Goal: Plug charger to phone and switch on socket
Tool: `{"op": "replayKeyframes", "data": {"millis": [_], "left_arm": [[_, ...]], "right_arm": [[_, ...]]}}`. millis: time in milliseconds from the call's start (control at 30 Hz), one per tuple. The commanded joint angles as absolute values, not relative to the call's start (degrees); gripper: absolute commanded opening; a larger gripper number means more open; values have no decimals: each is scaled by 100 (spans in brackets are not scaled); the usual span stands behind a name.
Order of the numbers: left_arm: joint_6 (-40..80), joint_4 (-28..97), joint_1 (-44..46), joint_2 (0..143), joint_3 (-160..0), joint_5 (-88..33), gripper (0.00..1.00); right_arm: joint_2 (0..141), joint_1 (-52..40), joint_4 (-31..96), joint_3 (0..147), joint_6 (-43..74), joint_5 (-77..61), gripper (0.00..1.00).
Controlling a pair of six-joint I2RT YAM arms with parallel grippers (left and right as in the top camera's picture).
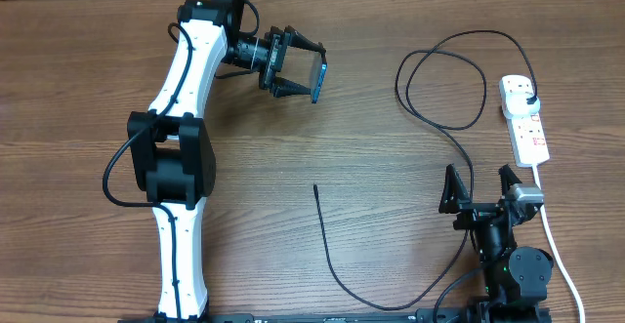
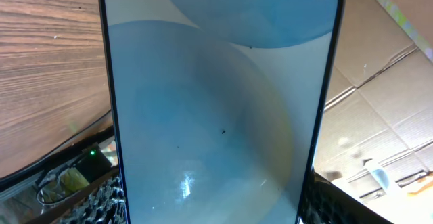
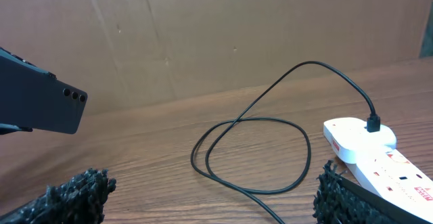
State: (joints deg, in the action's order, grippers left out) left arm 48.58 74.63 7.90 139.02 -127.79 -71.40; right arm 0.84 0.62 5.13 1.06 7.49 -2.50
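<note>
Left pincer (image 1: 298, 66) clamped on slim smartphone with a light blue screen (image 1: 318, 79), held on edge above wooden tabletop (image 1: 254, 196). Right pincer (image 1: 480, 184) jaws wide apart, near white power strip (image 1: 527, 128). Thin black charger cable (image 1: 321, 227): plug in strip, free tip lying mid-tabletop.

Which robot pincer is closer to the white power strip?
Right. The right pincer is open beside the near end of the power strip; the left pincer is far off on the other side, gripping the phone.
</note>
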Motion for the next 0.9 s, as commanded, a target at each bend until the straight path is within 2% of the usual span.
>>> {"op": "replayKeyframes", "data": {"millis": [0, 800, 867], "left_arm": [[4604, 7474, 790, 13904, -12956, -7387, 4], [4670, 7301, 781, 13904, -12956, -7249, 4], [4670, 7301, 781, 13904, -12956, -7249, 4]], "right_arm": [[23, 60, 478, 45, 727, -174, 100], [23, 60, 419, 47, 760, -316, 100], [23, 60, 425, 49, 1017, -419, 100]]}}
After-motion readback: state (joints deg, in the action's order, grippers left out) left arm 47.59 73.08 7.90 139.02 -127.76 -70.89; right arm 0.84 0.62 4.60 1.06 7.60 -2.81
